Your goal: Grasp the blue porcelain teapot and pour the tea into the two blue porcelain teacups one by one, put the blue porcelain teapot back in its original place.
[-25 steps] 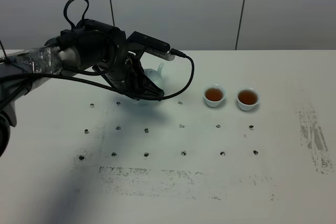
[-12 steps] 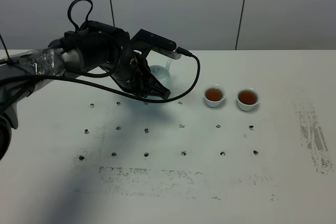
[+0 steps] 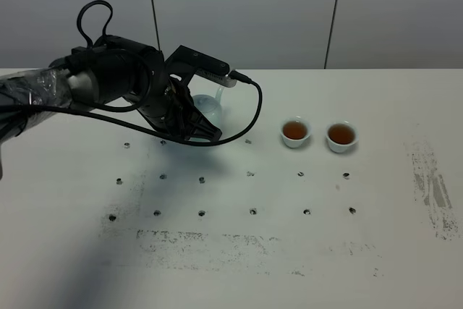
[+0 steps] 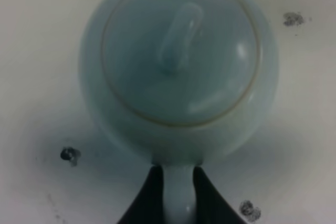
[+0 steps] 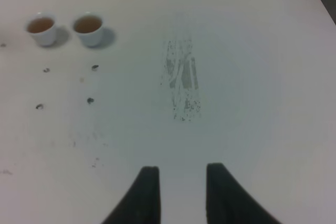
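The left claw [image 4: 178, 195] is closed on the loop handle [image 4: 178, 190] of the blue porcelain teapot [image 4: 178, 66], with one finger on each side of it. The teapot stands upright near the back edge of the bench [image 3: 239, 251], left of the middle, its lid [image 4: 181, 51] in place. The two blue porcelain teacups [image 3: 295, 132] stand side by side to its right, well apart from it, and both hold brown tea. The pouring seems done, and the step in hand is putting the teapot back. Whether its base already touches the bench I cannot tell. Next, the claw should open and draw back without dragging the handle. The right claw [image 5: 178, 187] holds nothing, its fingers drawn in, over the right part of the bench.
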Controlling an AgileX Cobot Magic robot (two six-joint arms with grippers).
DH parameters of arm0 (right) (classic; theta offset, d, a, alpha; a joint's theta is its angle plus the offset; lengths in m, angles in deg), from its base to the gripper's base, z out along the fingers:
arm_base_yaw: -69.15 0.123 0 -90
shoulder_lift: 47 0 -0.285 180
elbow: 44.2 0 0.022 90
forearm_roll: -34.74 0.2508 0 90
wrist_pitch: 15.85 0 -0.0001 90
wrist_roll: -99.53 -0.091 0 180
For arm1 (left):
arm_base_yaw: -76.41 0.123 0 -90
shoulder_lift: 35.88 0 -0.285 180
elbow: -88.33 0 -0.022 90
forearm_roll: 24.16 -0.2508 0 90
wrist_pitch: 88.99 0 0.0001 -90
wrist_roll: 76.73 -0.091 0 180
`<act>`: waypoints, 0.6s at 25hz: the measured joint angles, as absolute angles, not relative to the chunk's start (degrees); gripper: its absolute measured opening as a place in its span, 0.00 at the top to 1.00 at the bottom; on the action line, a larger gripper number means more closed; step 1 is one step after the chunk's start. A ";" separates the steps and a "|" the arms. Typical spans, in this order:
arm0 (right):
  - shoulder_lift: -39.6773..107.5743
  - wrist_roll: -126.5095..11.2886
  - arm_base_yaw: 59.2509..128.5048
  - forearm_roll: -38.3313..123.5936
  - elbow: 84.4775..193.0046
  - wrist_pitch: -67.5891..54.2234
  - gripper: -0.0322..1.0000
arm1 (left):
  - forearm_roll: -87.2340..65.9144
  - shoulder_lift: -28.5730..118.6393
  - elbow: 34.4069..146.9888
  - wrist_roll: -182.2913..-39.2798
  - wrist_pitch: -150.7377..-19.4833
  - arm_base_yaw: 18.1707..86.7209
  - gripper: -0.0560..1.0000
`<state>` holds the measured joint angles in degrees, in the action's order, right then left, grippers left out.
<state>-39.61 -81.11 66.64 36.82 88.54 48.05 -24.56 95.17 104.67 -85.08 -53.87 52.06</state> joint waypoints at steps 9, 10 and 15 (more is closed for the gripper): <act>-39.61 -81.11 66.64 36.82 88.54 48.05 0.74 | -23.03 96.84 104.62 -84.99 -55.78 52.83 0.84; -39.61 -81.11 66.64 36.82 88.54 48.05 0.74 | -22.85 96.94 104.57 -84.99 -55.86 52.90 0.84; -39.61 -81.11 66.64 36.82 88.54 48.05 0.74 | -21.06 97.37 104.56 -84.99 -56.07 53.13 0.84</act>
<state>-39.61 -81.11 66.64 36.82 88.54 48.05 -21.06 97.37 104.56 -84.99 -56.07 53.13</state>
